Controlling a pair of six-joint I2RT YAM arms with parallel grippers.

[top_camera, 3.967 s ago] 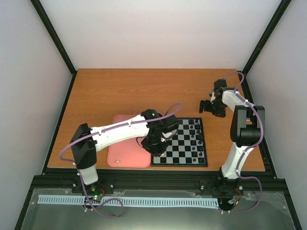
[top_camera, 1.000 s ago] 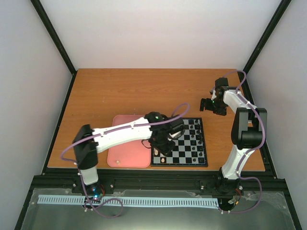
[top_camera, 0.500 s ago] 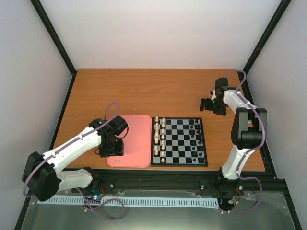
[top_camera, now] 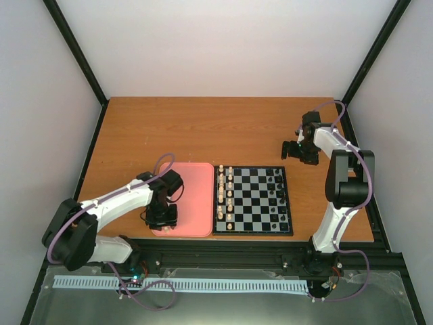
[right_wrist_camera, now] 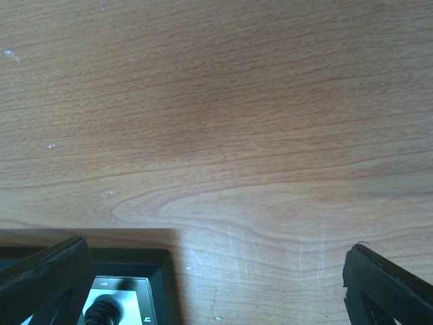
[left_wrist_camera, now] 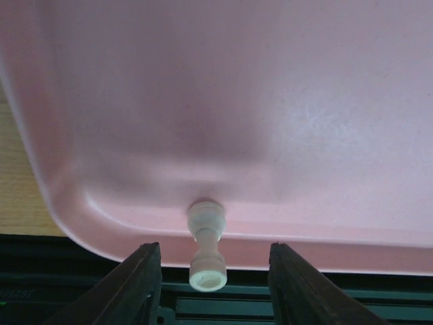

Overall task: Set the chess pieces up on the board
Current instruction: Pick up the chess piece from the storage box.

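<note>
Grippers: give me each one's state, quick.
Left gripper: open, a cream chess piece standing loose between its jaws on the pink tray.
Right gripper: open, holding nothing.

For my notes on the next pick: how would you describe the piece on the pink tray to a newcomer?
Find the salmon-pink tray left of the chessboard. At the tray's near edge, by its left corner, sits one cream-white chess piece, between the open fingers of the left gripper. It is the only piece on the tray.

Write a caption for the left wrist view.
Small cream-white chess piece by the near rim of the salmon-pink plastic tray, untouched between open black fingers.
</note>
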